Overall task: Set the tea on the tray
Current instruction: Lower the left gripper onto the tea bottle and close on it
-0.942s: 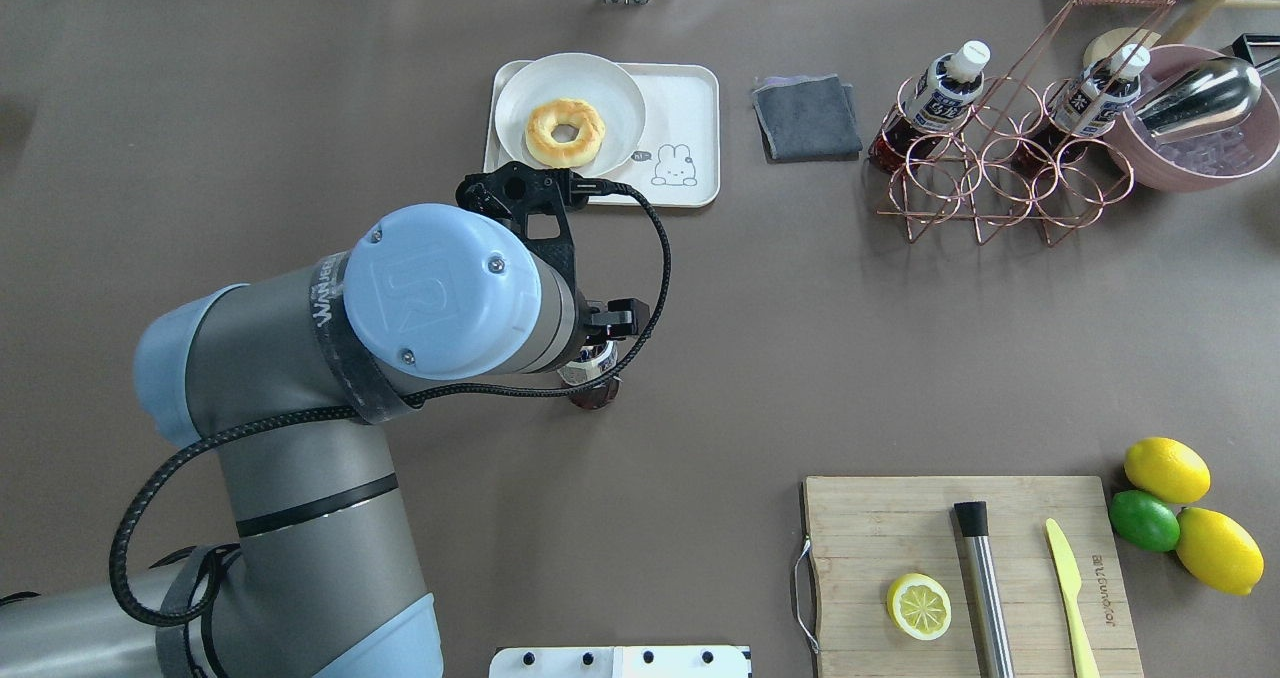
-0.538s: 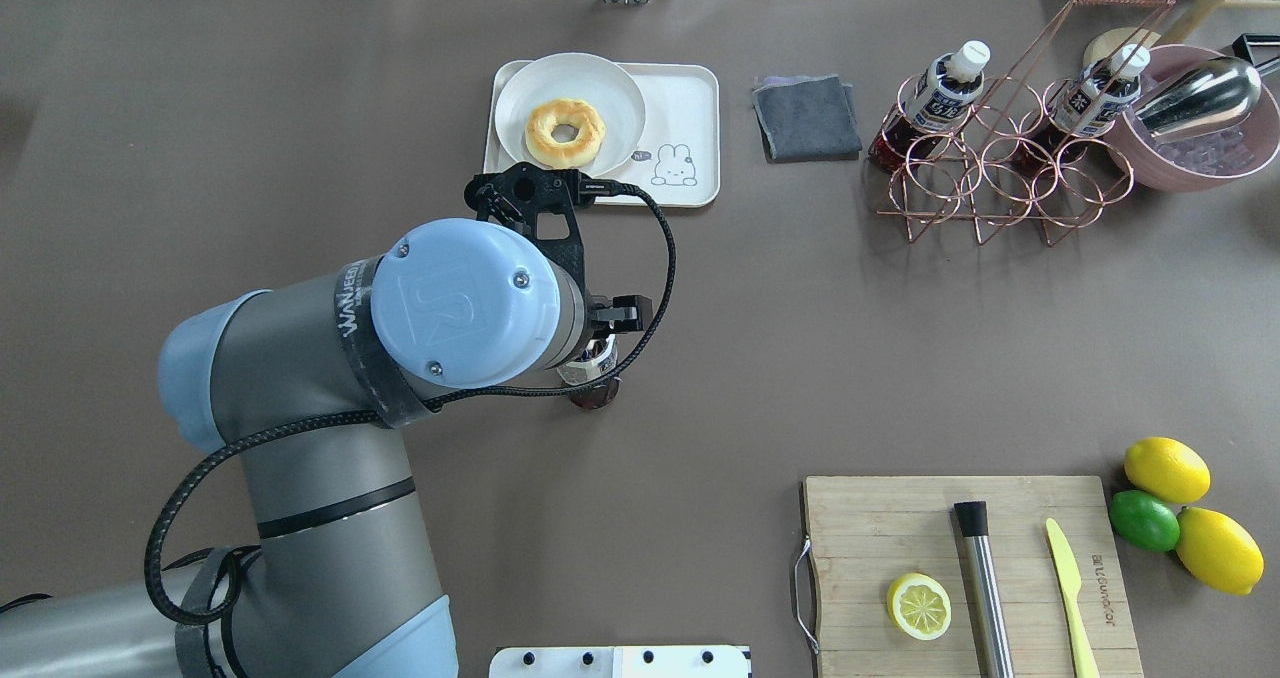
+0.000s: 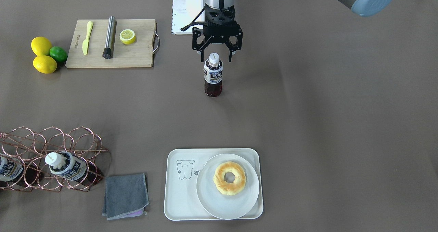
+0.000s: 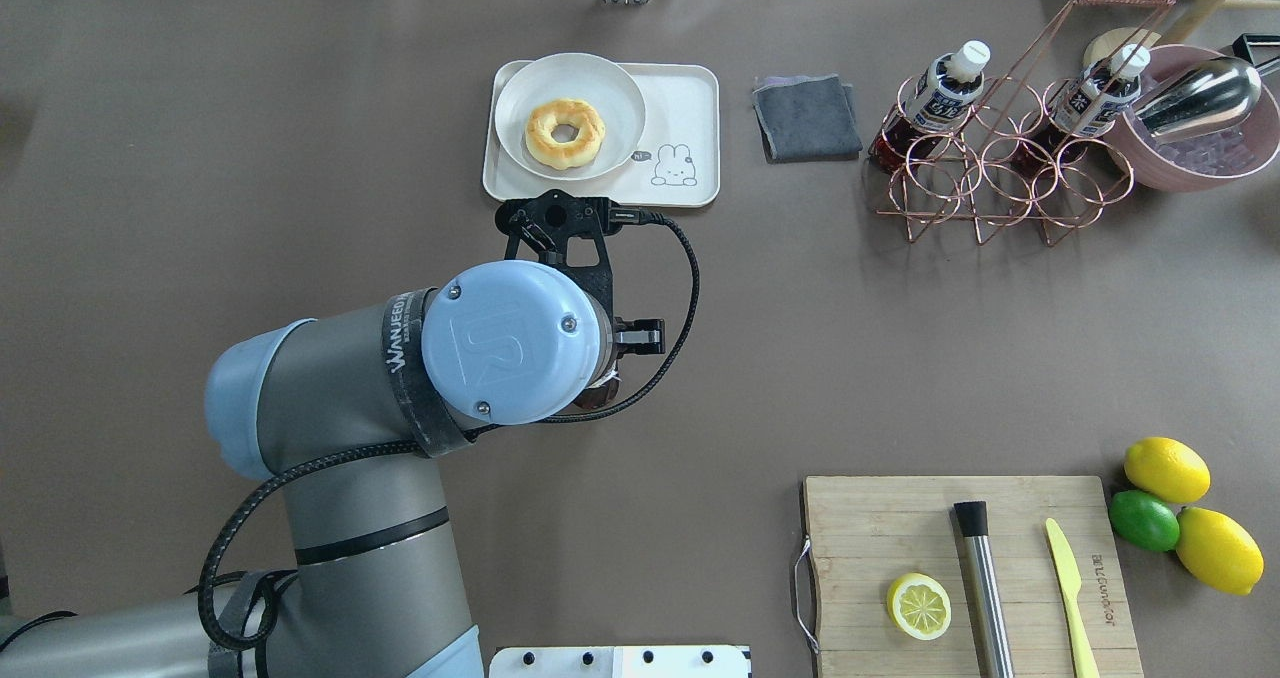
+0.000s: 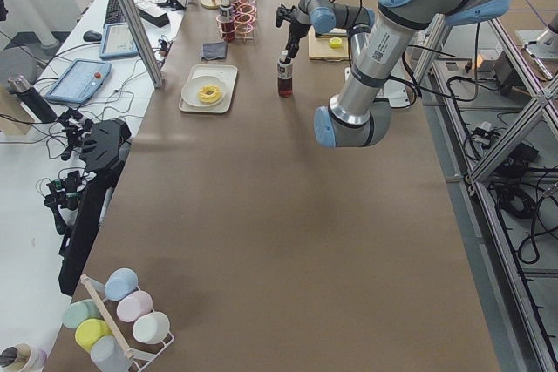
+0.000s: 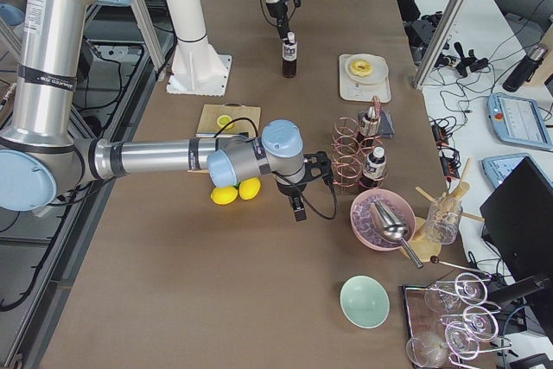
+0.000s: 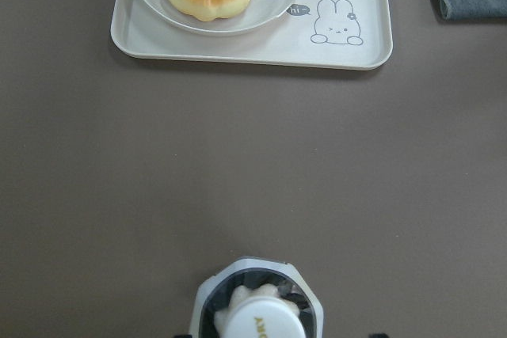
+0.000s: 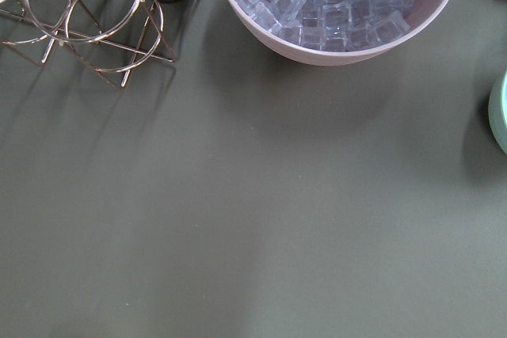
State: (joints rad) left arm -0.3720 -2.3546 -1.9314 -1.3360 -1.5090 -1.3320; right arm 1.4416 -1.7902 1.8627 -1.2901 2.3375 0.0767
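Tea (image 3: 213, 76) upright; top btwn spread left end effector (image 3: 216, 59) tips

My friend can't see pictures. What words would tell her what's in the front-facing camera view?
A tea bottle stands upright on a brown table, with the robot's open left gripper poised over it, fingers on either side of its white cap. Nearer the camera, a cream tray holds a white plate with a donut.
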